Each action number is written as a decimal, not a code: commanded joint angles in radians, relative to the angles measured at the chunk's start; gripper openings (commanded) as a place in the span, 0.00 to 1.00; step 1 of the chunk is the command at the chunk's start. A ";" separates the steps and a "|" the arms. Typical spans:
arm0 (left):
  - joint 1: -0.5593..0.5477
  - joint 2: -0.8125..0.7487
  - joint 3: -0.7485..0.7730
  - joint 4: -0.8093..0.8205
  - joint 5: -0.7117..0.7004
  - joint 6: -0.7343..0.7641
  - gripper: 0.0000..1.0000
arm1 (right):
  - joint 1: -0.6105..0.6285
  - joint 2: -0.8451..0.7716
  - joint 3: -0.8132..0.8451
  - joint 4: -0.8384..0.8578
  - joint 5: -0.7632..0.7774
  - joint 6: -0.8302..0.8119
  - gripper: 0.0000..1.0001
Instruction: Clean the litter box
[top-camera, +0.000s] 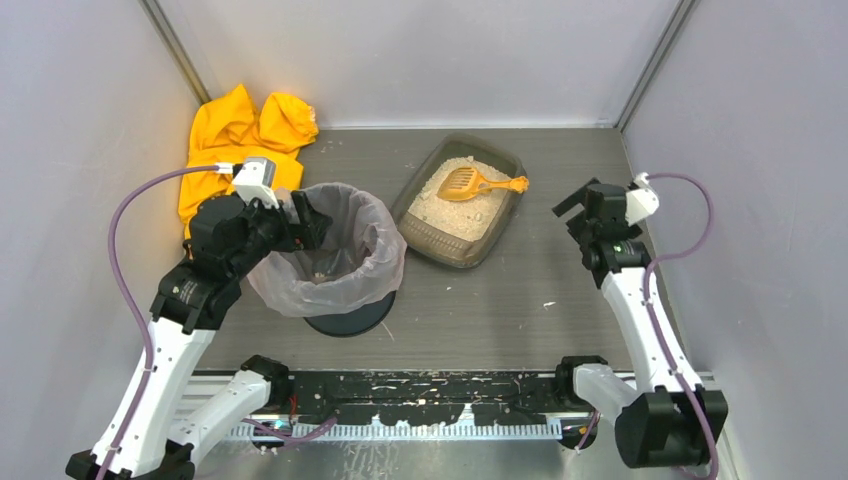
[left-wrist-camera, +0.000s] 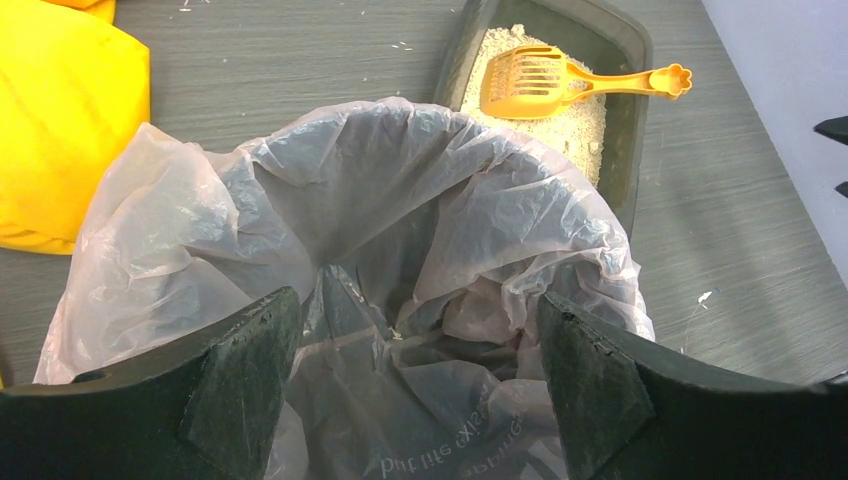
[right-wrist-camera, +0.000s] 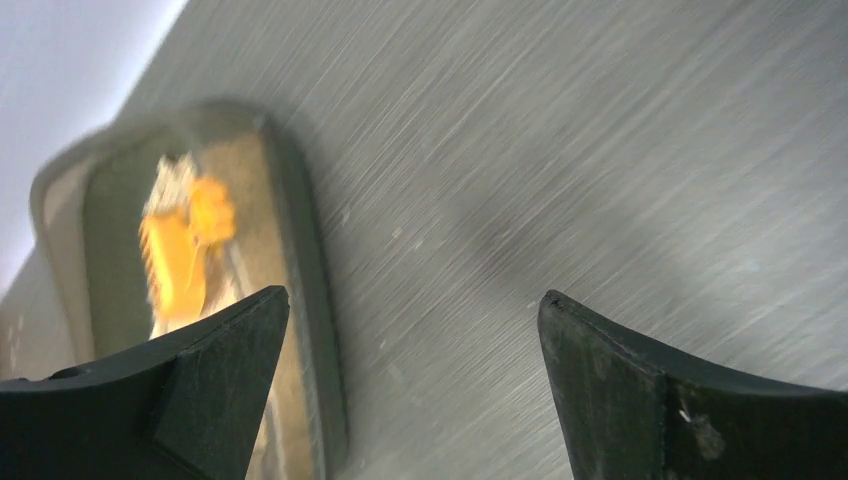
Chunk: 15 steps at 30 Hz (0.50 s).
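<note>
The litter box (top-camera: 424, 188), a dark brown-grey tray with beige litter, lies at the back middle of the table. An orange slotted scoop (top-camera: 478, 184) rests in it, handle pointing right. The box also shows in the left wrist view (left-wrist-camera: 623, 120) and, blurred, in the right wrist view (right-wrist-camera: 300, 260). My left gripper (top-camera: 308, 218) is open and empty over the left rim of the round bin with a clear bag liner (top-camera: 335, 250). My right gripper (top-camera: 572, 205) is open and empty above the table, to the right of the box and apart from it.
A yellow cloth (top-camera: 240, 135) lies at the back left, beside the bin. Grey walls close in the table on three sides. Bits of litter are scattered on the table near the box and along the front rail (top-camera: 420, 395).
</note>
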 joint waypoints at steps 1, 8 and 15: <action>0.001 0.006 0.025 0.046 0.022 -0.012 0.87 | 0.165 0.104 0.161 -0.116 -0.018 -0.036 1.00; 0.001 0.008 0.030 0.026 0.008 -0.017 0.87 | 0.373 0.366 0.355 -0.232 0.146 -0.058 1.00; 0.003 0.002 0.029 0.020 -0.003 -0.002 0.87 | 0.426 0.590 0.461 -0.260 0.179 -0.082 0.99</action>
